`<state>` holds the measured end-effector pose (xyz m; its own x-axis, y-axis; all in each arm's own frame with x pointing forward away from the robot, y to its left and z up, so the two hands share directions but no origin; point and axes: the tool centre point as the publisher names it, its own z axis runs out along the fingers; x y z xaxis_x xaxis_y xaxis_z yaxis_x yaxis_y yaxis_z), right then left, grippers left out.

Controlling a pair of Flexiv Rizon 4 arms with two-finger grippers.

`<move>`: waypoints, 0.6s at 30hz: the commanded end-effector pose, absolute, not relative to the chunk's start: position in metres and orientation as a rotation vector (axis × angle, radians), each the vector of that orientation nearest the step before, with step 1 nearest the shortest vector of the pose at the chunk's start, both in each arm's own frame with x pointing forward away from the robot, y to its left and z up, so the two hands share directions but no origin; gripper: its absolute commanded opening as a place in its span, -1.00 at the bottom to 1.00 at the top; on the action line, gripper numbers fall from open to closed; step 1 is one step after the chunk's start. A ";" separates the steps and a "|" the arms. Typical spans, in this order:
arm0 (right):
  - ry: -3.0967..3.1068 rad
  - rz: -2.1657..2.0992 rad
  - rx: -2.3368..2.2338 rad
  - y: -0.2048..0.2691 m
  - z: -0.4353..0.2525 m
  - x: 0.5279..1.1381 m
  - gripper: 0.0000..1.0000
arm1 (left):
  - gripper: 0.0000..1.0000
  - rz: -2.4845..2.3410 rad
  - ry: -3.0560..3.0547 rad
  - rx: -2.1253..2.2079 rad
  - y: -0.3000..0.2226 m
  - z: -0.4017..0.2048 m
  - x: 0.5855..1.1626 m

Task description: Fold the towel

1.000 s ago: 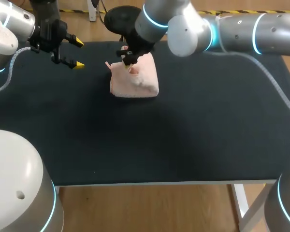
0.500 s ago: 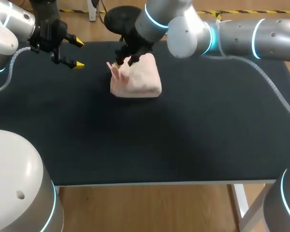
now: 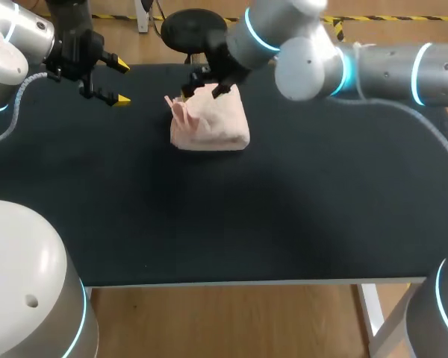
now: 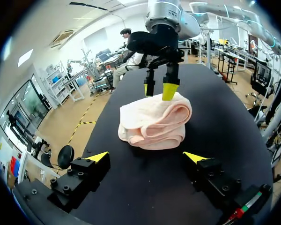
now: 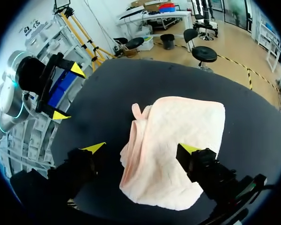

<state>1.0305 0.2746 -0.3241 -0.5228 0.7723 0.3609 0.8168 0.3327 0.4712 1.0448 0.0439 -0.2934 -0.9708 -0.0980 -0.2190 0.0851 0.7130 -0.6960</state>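
One folded towel (image 3: 209, 123) lies near the counter's (image 3: 284, 209) far edge, left of middle. Over its far side the right gripper (image 4: 159, 90) has released it and lifted clear, so this fold looks finished. The left gripper (image 3: 119, 82) hangs released near the far-left corner.

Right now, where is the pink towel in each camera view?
Head view: towel on the table's far middle.
Left wrist view: towel ahead of the left end effector.
Right wrist view: towel beneath the right end effector.
Shared landmark: left end effector, in all three.
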 end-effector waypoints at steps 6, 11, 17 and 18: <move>-2.065 -1.366 -1.467 0.201 -0.311 1.019 1.00 | 1.00 -1.109 2.675 -0.008 0.044 -0.294 1.044; -1.863 -1.456 -1.533 0.170 -0.309 1.023 1.00 | 1.00 -1.109 2.675 -0.008 0.044 -0.294 1.044; -1.857 -1.492 -1.605 0.139 -0.308 1.024 1.00 | 1.00 -1.109 2.675 -0.008 0.044 -0.294 1.044; -1.856 -1.501 -1.614 0.134 -0.307 1.025 1.00 | 1.00 -1.109 2.675 -0.008 0.044 -0.294 1.044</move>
